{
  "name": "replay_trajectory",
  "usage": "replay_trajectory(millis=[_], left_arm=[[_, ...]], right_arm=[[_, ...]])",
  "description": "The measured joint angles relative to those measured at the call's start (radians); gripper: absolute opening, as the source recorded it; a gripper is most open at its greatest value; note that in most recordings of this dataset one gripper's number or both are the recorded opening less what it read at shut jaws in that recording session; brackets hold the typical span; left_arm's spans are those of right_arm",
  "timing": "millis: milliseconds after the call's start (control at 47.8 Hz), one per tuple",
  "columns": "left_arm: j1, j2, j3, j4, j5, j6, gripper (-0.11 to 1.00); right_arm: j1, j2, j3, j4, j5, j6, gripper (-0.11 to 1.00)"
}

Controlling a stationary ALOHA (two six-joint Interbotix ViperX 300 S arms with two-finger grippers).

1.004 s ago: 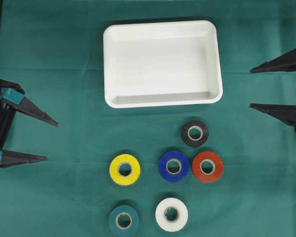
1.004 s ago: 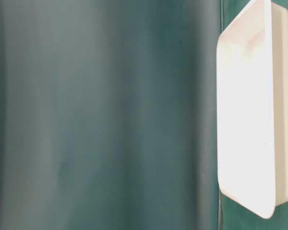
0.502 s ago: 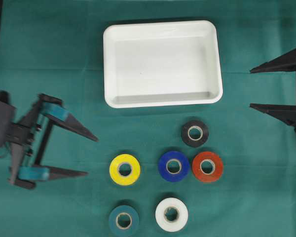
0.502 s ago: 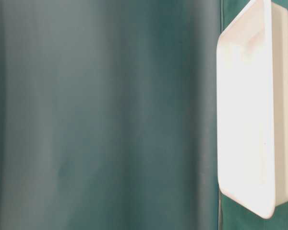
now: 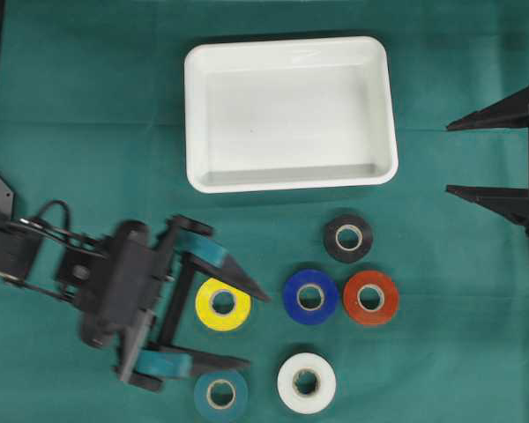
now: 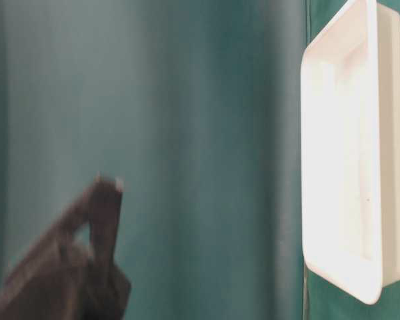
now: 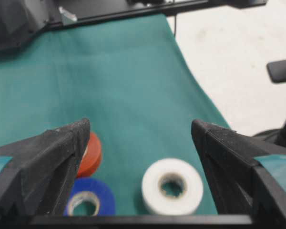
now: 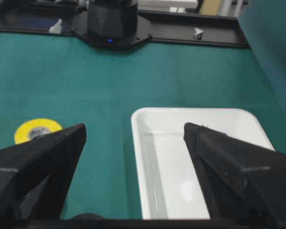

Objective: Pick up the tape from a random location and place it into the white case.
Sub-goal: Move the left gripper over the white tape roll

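My left fingers [image 5: 244,326], spread wide and holding nothing, have swung in from the surface's left edge and are now moving high above the round tape rolls [image 5: 222,302]. No grasp is within reach yet. My right fingers [image 5: 450,157] stay spread and parked. The shallow white rectangular plastic case [image 5: 288,113] waits above the rolls, with nothing in it.

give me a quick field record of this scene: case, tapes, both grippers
white case: empty, top centre of the green cloth
tapes: six on the cloth below the case: black tape, blue tape, red tape, yellow tape, green tape, white tape
left gripper: open, high above the tapes, holding nothing
right gripper: open, at right edge, holding nothing
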Motion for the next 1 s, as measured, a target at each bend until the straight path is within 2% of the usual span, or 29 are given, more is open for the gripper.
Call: replay_trajectory(millis=[335,732,878,1004], left_arm=[[-0.005,0.155,-0.212,0.0,0.104,0.008,0.98],[0.0,0.209,-0.302,0.0,0.227,0.003,0.98],[-0.002,0.239,-0.353,0.0,0.337,0.003,0.98],[-0.002,0.287,-0.428,0.0,0.511,0.003,0.98]], right_arm=[[0.0,0.002,0.0,0.0,0.0,0.0,0.91],[0.0,0.002,0.0,-0.003,0.002,-0.005,0.91],[0.0,0.002,-0.003,-0.003,0.014,-0.005,0.91],[0.0,0.002,-0.014,-0.005,0.031,-0.005,0.91]])
